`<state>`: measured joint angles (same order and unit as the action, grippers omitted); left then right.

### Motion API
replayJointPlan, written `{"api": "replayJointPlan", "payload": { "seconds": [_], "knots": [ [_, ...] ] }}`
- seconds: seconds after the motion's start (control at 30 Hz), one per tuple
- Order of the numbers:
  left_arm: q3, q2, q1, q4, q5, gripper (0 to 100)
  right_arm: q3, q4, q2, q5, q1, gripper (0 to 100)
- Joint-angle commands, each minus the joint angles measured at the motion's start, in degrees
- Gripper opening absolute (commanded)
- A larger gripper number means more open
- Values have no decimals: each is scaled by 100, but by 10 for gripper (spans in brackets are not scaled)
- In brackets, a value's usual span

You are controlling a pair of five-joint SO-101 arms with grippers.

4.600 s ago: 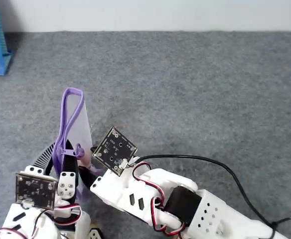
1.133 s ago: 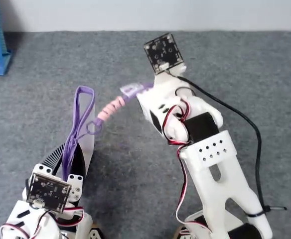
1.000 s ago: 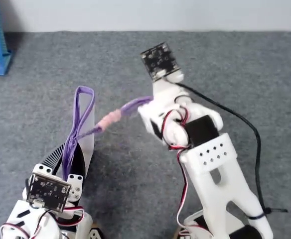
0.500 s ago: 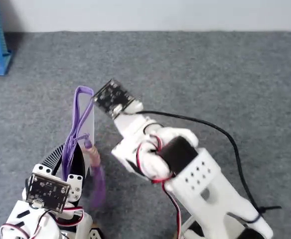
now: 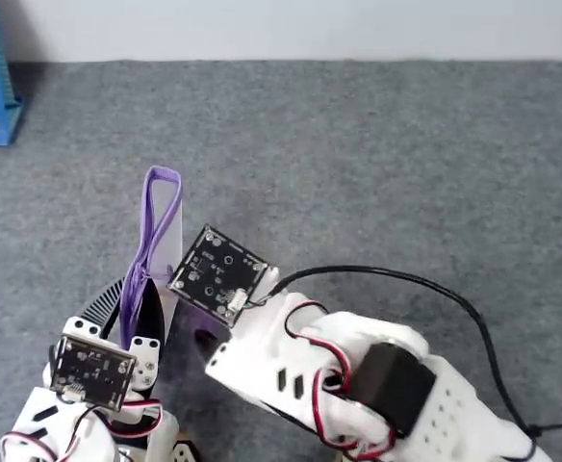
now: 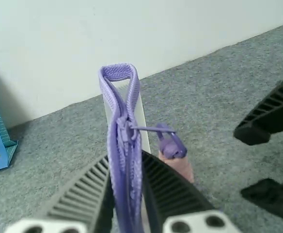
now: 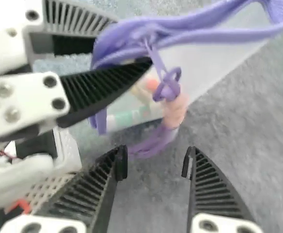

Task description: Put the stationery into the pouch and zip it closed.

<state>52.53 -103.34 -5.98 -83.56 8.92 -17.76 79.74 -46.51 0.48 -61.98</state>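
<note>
Change: a second ago the right gripper (image 7: 154,153) is well away from the pouch (image 5: 171,239), stretching the pull tassel (image 7: 173,110) out taut. Now it is back just beside the pouch and the tassel hangs loose against the pouch's side.
Right fingers: spread wide with nothing between them; the tassel dangles just ahead of the tips.
Left gripper (image 6: 124,160): clamped on the near end of the pouch, holding it on edge with the zip uppermost.
Meaning: the tug has carried the slider (image 6: 127,130) partway along the pouch. Beyond the slider the zip band seems still to gape in a narrow loop at the pouch's far end, so closing looks unfinished and a fresh grip on the tassel is likely needed.
Right wrist view alone: stationery (image 7: 128,118) shows through the pouch's clear wall, already inside.
Left wrist view: the slider's place along the pouch's zip, which the high view also shows, just left of the right arm's camera board.
</note>
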Motion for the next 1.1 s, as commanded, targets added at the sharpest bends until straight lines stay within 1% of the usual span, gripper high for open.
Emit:
{"api": "replayJointPlan", "payload": {
  "seconds": [0.0,0.1,0.2,0.3,0.43,0.53,0.6,0.63,0.7,0.93,1.07],
  "knots": [
    [84,62,0,-105,-35,9,-466,-848,-101,-9,-48,183],
    [84,62,18,-114,-35,9,-774,-1402,-101,-9,-40,183],
    [92,62,26,-123,-35,9,-897,-1710,-92,26,119,182],
    [92,62,18,-105,-35,9,-1090,-2053,-92,220,242,182],
    [92,62,9,-105,-35,9,-1319,-2281,-92,229,259,173],
    [101,62,9,-105,-35,9,-1336,-2448,-92,281,259,95],
    [101,62,9,-105,-35,9,-1345,-2589,-92,668,259,23],
    [101,62,9,-105,-35,9,-1345,-2615,-101,862,259,2],
    [101,62,26,-114,-35,9,-1354,-2598,-127,993,286,10],
    [101,62,26,-123,-35,9,-1336,-2686,-101,1011,1103,8],
    [101,62,26,-123,-35,9,-1327,-3011,-92,1020,1604,8]
  ]
}}
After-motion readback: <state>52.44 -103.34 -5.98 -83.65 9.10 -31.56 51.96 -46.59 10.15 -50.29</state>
